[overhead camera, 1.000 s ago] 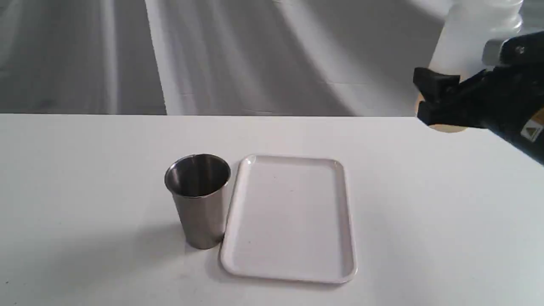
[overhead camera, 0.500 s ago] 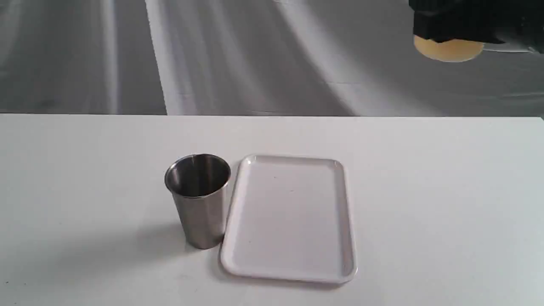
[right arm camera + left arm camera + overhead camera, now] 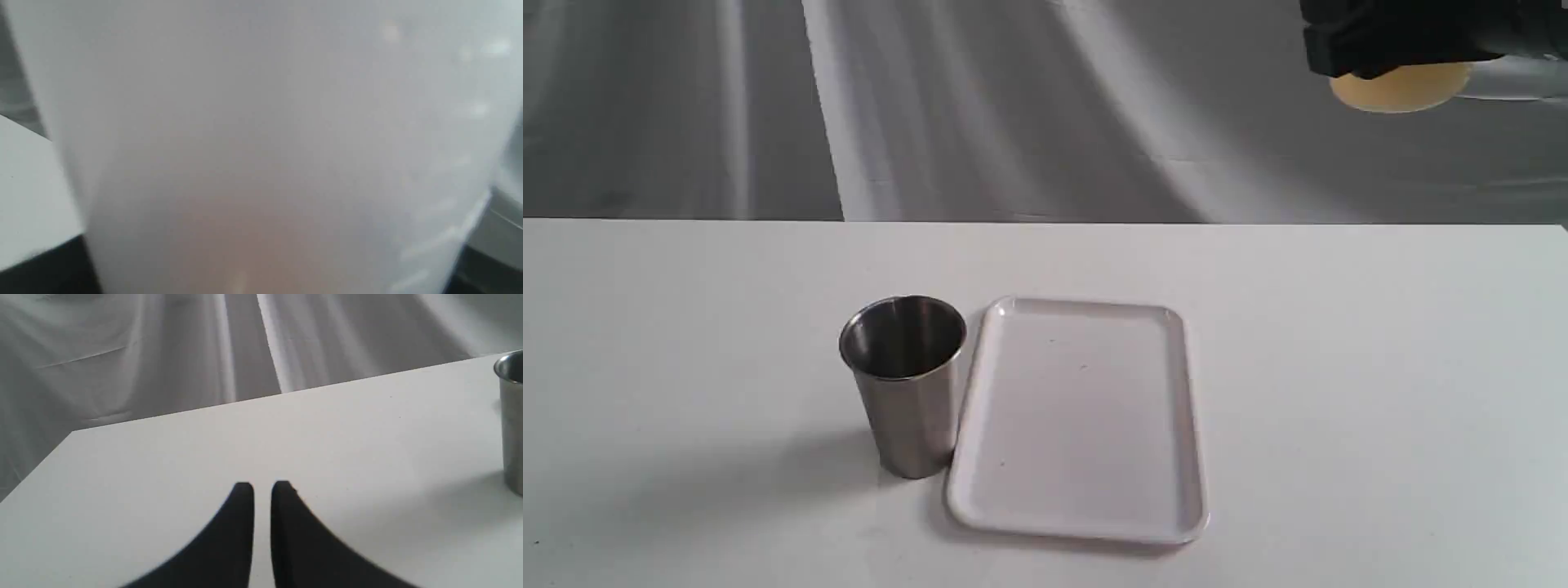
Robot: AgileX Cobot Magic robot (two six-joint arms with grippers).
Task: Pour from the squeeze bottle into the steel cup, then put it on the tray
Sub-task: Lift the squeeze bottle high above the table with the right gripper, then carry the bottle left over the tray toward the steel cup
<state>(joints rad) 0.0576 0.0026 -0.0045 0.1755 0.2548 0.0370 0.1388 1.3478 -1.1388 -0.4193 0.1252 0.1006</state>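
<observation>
Exterior view: the right gripper [image 3: 1390, 39] hangs high above the far right side of the white table [image 3: 1372, 384]. Its black jaws are clamped around the squeeze bottle [image 3: 1401, 90], and only the bottle's rounded amber-yellow base shows beneath them; the rest is cut off by the frame edge. In the right wrist view the squeeze bottle [image 3: 269, 134] fills almost the whole picture as a blurred whitish translucent wall, with an amber tint towards one end, so it sits close inside the grip.

The steel cup [image 3: 905, 384] stands upright on the table, far below the right gripper and well off to its left. Its mouth is open and its inside is dark and shiny; whether it holds any liquid cannot be told. The tray [image 3: 1186, 425] lies flat just beside the cup, on the side nearer the right gripper.

The left gripper [image 3: 262, 489] hovers low over the table, its two black fingers nearly together with only a thin slit between them, gripping nothing. The steel cup [image 3: 512, 424] stands well apart from its tips.
</observation>
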